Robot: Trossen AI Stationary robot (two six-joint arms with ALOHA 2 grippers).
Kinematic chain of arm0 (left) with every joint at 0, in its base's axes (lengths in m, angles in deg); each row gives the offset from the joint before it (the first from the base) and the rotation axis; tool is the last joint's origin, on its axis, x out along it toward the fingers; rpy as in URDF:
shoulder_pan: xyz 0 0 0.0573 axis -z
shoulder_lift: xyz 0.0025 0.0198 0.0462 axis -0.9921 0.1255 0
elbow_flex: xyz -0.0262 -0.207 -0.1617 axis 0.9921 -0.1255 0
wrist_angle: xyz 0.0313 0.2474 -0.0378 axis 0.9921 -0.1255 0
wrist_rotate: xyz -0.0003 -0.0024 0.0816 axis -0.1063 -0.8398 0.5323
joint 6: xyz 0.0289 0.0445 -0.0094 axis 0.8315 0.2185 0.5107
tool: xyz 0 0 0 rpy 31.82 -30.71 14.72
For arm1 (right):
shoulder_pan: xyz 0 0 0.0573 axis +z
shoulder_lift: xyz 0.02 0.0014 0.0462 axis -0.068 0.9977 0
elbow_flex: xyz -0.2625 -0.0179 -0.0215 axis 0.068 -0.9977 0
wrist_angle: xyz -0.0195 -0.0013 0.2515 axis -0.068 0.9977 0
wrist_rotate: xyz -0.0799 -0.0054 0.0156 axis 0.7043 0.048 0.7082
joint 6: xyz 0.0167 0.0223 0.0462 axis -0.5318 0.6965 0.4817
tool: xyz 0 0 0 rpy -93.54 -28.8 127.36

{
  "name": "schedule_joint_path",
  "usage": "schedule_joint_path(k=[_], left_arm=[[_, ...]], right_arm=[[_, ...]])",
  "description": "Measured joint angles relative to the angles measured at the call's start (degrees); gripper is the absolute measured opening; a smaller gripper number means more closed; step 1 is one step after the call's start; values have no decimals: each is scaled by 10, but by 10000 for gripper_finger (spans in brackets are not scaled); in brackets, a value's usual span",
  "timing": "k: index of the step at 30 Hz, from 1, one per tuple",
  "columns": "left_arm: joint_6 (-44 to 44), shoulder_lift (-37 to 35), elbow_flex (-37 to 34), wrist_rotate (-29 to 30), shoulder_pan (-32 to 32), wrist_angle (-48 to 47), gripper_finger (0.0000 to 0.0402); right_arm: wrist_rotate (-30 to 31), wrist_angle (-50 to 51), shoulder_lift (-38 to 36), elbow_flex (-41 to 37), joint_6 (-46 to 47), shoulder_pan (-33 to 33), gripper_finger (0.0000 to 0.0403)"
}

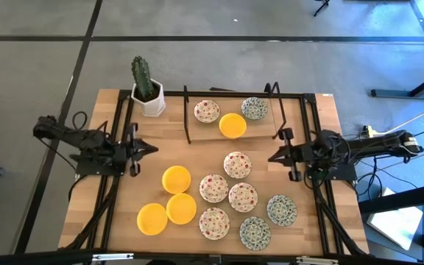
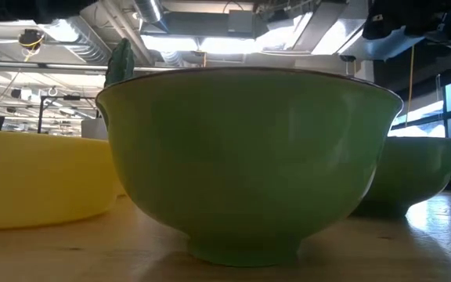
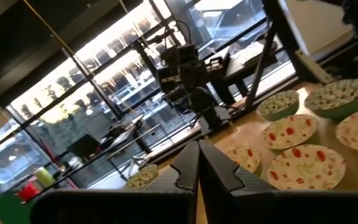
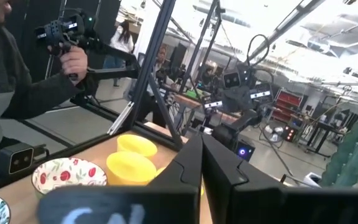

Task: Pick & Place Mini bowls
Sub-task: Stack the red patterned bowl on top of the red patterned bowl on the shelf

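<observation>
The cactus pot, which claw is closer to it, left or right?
Left. The left claw sits just in front of the cactus pot on its side; the right claw is across the table.

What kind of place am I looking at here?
Probably a robotics lab or workshop: two robot arms mounted at a wooden table, other robot rigs behind, exposed ceiling ducts, and a person holding a control handle.
</observation>
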Motion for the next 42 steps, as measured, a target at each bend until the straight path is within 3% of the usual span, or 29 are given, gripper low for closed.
schedule_joint_path(k=[4, 9, 20, 42], left_arm=[[-2, 5, -14, -41, -49, 30, 2], [-78, 5, -26, -63, -96, 38, 2], [-174, 5, -42, -58, -111, 35, 2], [-125, 5, -42, -58, -111, 64, 6]], right_arm=[[-1, -2, 0, 0, -11, 0, 11], [-1, -8, 0, 0, 5, 0, 12], [-1, -13, 5, 0, -2, 0, 12], [0, -13, 5, 0, -3, 0, 12]])
